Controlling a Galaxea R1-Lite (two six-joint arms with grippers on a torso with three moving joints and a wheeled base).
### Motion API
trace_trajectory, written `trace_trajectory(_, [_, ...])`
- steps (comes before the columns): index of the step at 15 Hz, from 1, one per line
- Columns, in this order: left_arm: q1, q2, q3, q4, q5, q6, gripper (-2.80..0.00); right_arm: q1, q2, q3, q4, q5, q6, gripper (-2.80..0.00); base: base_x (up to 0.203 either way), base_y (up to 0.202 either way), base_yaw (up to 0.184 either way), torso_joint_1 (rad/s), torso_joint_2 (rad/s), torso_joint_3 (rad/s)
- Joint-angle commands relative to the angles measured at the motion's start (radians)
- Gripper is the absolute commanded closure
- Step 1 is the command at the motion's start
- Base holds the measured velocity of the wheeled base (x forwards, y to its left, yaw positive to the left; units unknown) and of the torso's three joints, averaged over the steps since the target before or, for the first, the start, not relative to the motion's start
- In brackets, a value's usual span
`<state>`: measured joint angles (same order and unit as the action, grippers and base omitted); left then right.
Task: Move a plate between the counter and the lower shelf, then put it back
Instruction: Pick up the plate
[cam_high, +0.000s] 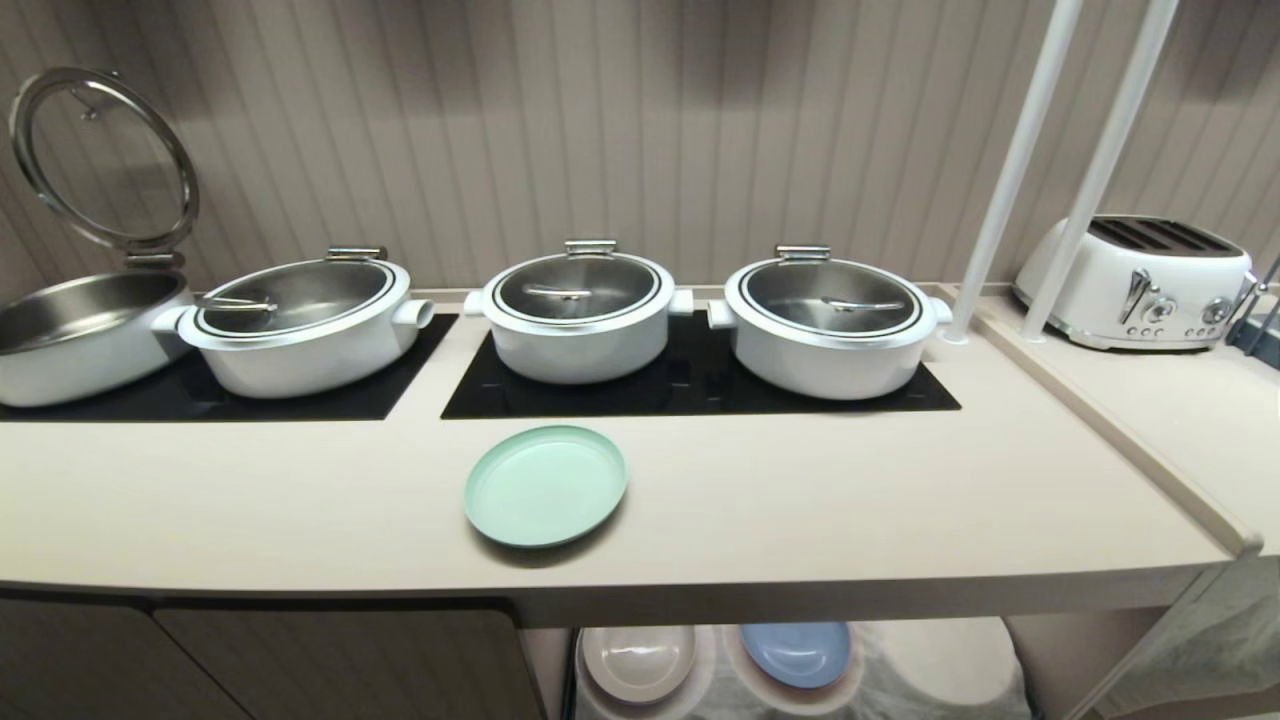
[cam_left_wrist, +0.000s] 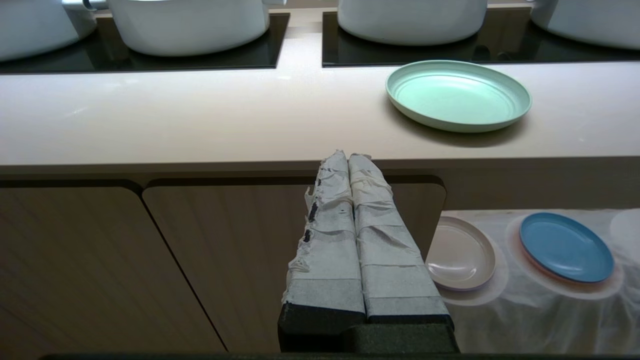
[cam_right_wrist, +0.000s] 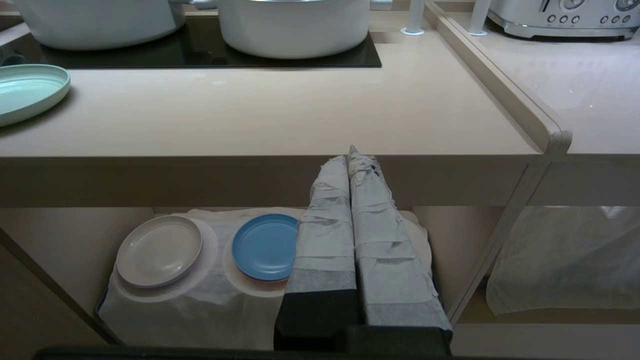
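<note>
The left gripper (cam_left_wrist: 348, 156) is pointing toward twelve o'clock in its wrist view, tape-wrapped fingers (cam_left_wrist: 330, 240) pressing together (no gap between them). The right gripper (cam_right_wrist: 352, 152) is sitting likewise, fingers (cam_right_wrist: 325, 235) closed on nothing.

Mint-green plate (cam_high: 545, 486), beige counter (cam_high: 800, 500), blue plate (cam_high: 796, 653), white pots (cam_high: 578, 315).

Each robot gripper, the left gripper (cam_left_wrist: 348, 156) and the right gripper (cam_right_wrist: 351, 152), has two long tapering fingers wrapped in wrinkled, fraying whitish-grey tape, with black material exposed at the base where they join a black wrist block.
</note>
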<state>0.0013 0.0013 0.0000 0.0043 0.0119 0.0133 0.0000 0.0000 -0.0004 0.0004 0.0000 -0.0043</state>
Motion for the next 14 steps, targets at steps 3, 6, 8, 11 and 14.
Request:
trace_trajectory(3, [0.0,0.0,0.0,0.0,0.0,0.001,0.0,0.0,0.0,0.0,0.0,0.0,0.0,0.0,0.0,0.0,0.0,0.0,0.0,0.0])
trace_trajectory(6, [0.0,0.0,0.0,0.0,0.0,0.001,0.0,0.0,0.0,0.0,0.0,0.0,0.0,0.0,0.0,0.0,0.0,0.0,0.0,0.0])
trace_trajectory(8, [0.0,0.0,0.0,0.0,0.0,0.001,0.0,0.0,0.0,0.0,0.0,0.0,0.0,0.0,0.0,0.0,0.0,0.0,0.0,0.0])
trace_trajectory(11, [0.0,0.0,0.0,0.0,0.0,0.001,0.0,0.0,0.0,0.0,0.0,0.0,0.0,0.0,0.0,0.0,0.0,0.0,0.0,0.0])
trace_trajectory(14, [0.0,0.0,0.0,0.0,0.0,0.001,0.0,0.0,0.0,0.0,0.0,0.0,0.0,0.0,0.0,0.0,0.0,0.0,0.0,0.0])
